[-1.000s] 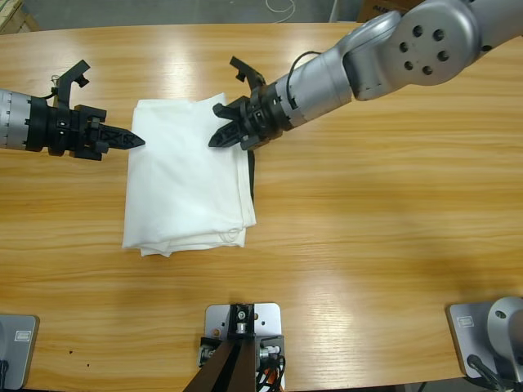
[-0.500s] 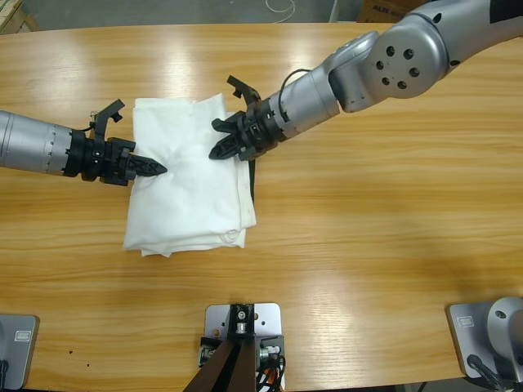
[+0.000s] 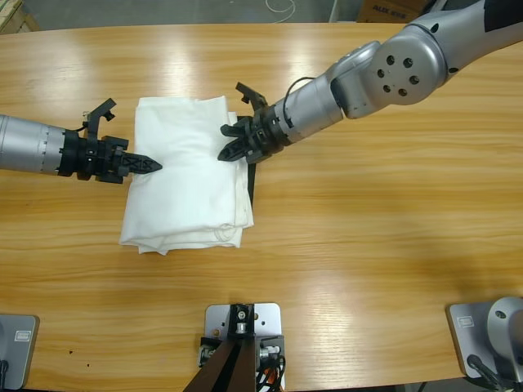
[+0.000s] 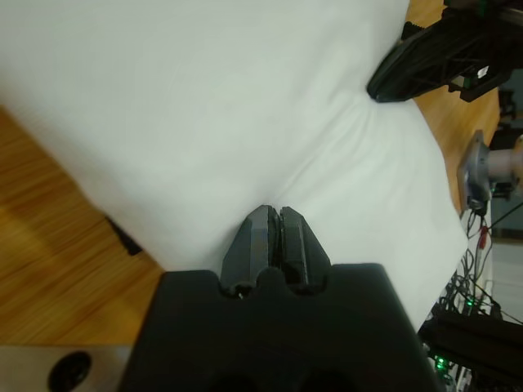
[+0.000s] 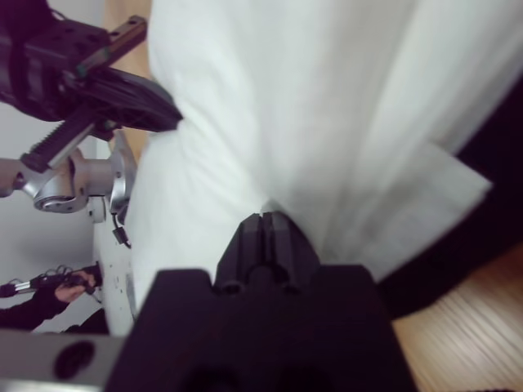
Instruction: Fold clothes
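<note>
Wooden counter point(image 3: 368, 245) is carrying a folded white T-shirt point(image 3: 188, 184), lying left of the middle. I am pressing my left claw point(image 3: 147, 165) on the left edge of the shirt, with both jaws together; whether cloth is pinched between them, I cannot tell. My right claw point(image 3: 227, 151) is touching the right edge near the top, jaws also together. A dark strip point(image 3: 253, 184) is showing just beside the shirt's right edge.
</note>
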